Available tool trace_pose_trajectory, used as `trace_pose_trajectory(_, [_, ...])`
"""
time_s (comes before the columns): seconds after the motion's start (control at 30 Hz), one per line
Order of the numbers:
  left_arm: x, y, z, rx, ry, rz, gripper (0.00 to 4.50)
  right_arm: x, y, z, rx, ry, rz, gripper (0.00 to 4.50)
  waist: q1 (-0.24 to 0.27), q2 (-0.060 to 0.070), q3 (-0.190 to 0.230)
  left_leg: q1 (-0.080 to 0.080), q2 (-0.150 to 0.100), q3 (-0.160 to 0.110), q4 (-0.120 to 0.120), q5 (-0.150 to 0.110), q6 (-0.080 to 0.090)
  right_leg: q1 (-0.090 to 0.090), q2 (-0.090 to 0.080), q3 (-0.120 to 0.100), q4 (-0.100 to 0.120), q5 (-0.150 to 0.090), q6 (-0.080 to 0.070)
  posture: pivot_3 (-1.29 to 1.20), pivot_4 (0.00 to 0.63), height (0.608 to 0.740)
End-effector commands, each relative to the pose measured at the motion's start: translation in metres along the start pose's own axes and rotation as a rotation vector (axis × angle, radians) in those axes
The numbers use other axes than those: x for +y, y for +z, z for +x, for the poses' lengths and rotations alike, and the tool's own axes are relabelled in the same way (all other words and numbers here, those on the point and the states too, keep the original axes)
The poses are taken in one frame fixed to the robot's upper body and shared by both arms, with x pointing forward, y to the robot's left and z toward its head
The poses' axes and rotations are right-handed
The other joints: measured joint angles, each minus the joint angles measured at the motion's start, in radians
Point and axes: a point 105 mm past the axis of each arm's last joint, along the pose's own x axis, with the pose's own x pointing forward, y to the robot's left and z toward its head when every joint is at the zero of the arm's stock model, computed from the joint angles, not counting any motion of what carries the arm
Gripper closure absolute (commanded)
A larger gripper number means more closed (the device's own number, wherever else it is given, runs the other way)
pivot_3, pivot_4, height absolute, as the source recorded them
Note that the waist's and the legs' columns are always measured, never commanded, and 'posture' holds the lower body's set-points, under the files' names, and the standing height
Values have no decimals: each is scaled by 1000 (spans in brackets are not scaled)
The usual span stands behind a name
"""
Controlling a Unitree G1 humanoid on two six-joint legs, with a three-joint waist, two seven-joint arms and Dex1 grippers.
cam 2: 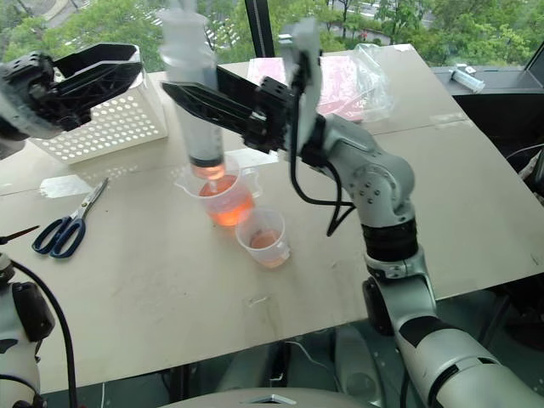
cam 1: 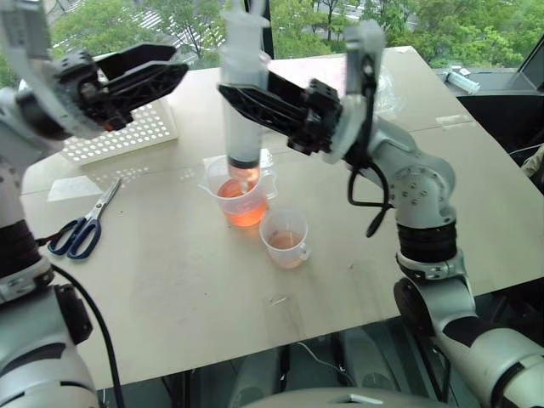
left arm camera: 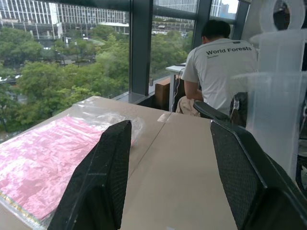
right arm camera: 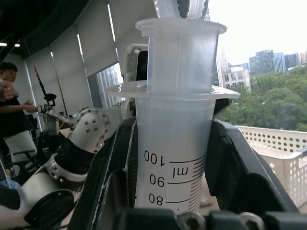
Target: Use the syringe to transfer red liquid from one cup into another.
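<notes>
Clearly legible — syringe (right arm camera: 175, 158) graduations "100, 90, 80 ml"

Syringe (cam 1: 241, 93) plunger top beyond the frame edge, tip in view above beaker (cam 1: 240, 197).

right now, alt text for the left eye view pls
The right end effector holds a large clear syringe upright, its tip above the larger beaker of red liquid on a tan table. A smaller cup stands beside it; the open left end effector hovers nearby.
</notes>
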Motion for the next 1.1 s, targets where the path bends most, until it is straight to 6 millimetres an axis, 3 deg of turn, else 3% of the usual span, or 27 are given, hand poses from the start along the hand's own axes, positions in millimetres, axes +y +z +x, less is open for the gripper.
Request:
trace_pose_trajectory(0.03, [-16,10,15,-18,-74,36,1891,14,4,-11,26,27,-66,3032,-4,0,0,0,0,0,0,0,0,0,0,1,0,0,0,0,150,740])
trace_pose_trajectory(0.2, [-31,-7,30,29,-167,-11,1891,18,-10,-27,70,-18,-77,3032,-7,0,0,0,0,2,0,0,0,-1,0,2,1,0,0,0,150,740])
trace_pose_trajectory(0.4, [-43,-29,34,127,-254,-1,1891,15,-36,-33,124,-53,-90,3032,-6,0,0,1,0,3,0,0,0,-1,0,3,1,0,0,0,150,740])
trace_pose_trajectory(0.87, [-43,-29,45,94,-262,-11,1891,13,-50,-28,143,-46,-130,3032,21,0,0,0,0,3,1,0,0,0,1,2,0,0,0,0,150,740])
trace_pose_trajectory(0.97, [-46,-30,46,97,-282,-19,2748,12,-50,-28,147,-49,-138,3032,21,0,0,0,0,3,1,0,0,0,1,2,0,0,0,0,150,740])
trace_pose_trajectory(1.07, [-50,-32,48,103,-305,-21,4215,12,-50,-29,149,-53,-141,3032,22,0,0,0,0,3,1,0,0,0,1,2,0,0,0,0,150,740])
trace_pose_trajectory(1.1, [-52,-32,49,103,-314,-24,4474,11,-51,-29,150,-56,-142,3032,21,0,0,0,0,3,1,0,0,0,1,2,0,0,0,0,150,740])
